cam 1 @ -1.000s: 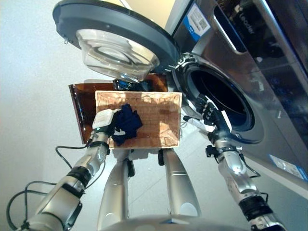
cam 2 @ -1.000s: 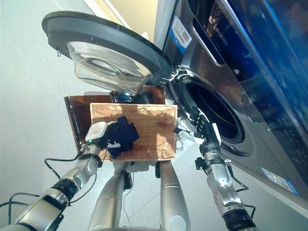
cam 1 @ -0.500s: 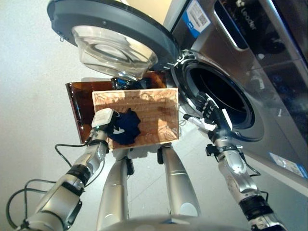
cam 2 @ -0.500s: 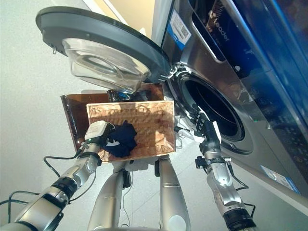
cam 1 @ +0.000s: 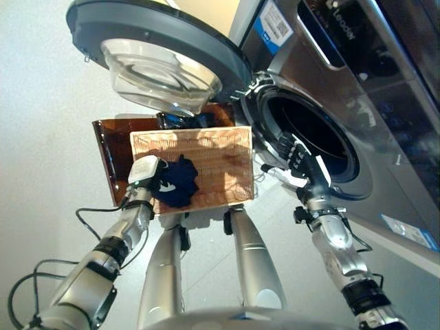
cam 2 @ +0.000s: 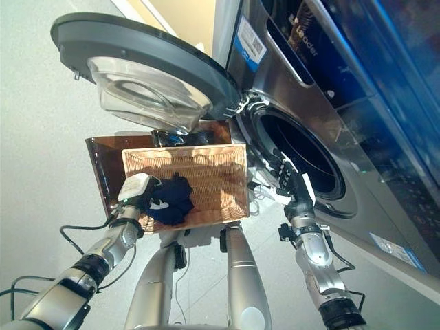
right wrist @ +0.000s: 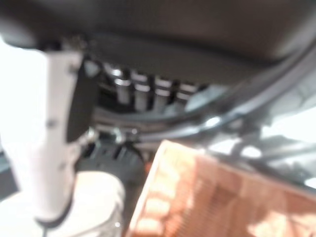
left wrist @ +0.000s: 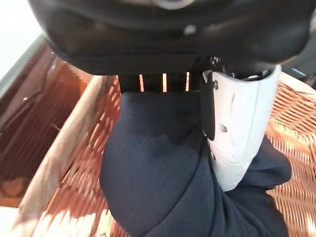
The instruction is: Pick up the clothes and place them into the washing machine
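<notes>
Your left hand (cam 1: 146, 172) is clenched on the dark navy crumpled garment (cam 1: 176, 181); its wrist view shows the white-covered thumb (left wrist: 237, 128) pressed over the cloth and the fingers curled into it. You have that garment low inside the rectangular woven wicker basket (cam 1: 220, 165), towards its left wall, and it is the only thing you can see in the basket. Your right hand (cam 1: 297, 159) hangs open with straight fingers, holding nothing, between the basket's right edge and the washer's opening. Behind the basket you see a brown translucent plastic bin (cam 1: 110, 148). Farther on, the silver front-loading washing machine (cam 1: 385, 137) has its dark round drum opening (cam 1: 309, 134) exposed, and the grey round door with a clear glass bowl (cam 1: 158, 51) is swung wide above the basket.
</notes>
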